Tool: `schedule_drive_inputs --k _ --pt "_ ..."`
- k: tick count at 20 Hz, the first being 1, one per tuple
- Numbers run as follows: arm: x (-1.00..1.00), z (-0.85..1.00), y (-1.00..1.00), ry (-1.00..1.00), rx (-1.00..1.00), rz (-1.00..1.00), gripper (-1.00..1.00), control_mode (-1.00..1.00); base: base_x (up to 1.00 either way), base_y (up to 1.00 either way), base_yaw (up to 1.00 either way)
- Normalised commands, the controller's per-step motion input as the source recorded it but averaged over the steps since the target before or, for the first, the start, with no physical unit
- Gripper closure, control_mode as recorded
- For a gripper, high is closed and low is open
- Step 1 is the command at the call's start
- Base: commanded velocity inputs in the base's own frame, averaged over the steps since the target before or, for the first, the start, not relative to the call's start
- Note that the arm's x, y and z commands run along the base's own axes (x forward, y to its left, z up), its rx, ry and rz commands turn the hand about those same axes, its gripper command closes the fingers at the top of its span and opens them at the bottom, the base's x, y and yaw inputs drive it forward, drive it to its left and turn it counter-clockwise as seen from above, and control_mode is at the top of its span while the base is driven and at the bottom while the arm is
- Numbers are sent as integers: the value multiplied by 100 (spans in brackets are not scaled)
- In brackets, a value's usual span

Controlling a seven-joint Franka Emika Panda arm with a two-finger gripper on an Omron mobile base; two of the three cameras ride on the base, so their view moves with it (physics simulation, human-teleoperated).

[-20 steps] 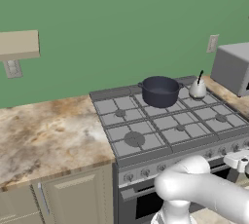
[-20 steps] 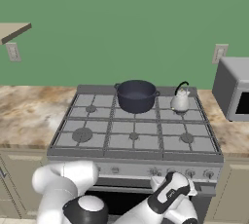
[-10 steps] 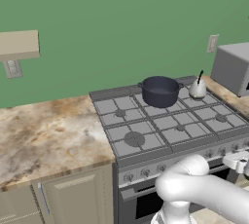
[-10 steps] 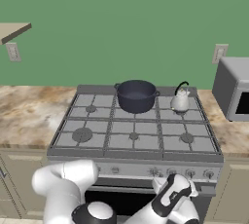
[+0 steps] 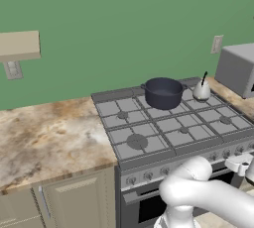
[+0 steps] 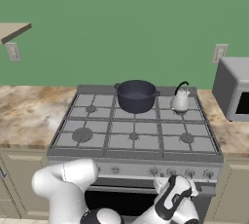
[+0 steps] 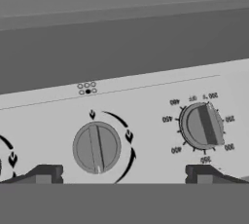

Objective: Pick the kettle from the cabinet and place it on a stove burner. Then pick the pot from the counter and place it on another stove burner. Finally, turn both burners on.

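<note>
knobs next, pot and kettle already parked on the range

nearest thing is the gripper (image 7: 121, 174), down low in front of the range's control panel (image 7: 146, 121). its two dark tips stand far apart with nothing between them, wide enough to straddle the round knob (image 7: 97, 147) right ahead. a second dial (image 7: 202, 126) with small markings around it sits off to the right on the same panel. my read is the hand is lined up square to the panel because the only step left is turning burners on.

arm pose: it folds down from the base and reaches low, wrist (image 6: 171, 199) just below the knob row on the right side of the range front, pointing at the panel.

further back, the pot (image 6: 136, 95) sits on the far middle burner grate and the kettle (image 6: 180, 100) on the far right one, just beside each other but apart. they're on separate burners so each gets its own flame. the counter (image 5: 44, 138) runs off to the left, and the cabinet shelf (image 5: 19, 45) hangs on the far left wall.
</note>
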Motion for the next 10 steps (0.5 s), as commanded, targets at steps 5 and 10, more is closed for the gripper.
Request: schedule_drive_inputs --k 5,10 --pt "14 -14 -14 -6 0 0 -100 -100 0 0 0" --pt "16 -9 -3 -5 0 0 -100 -100 0 0 0"
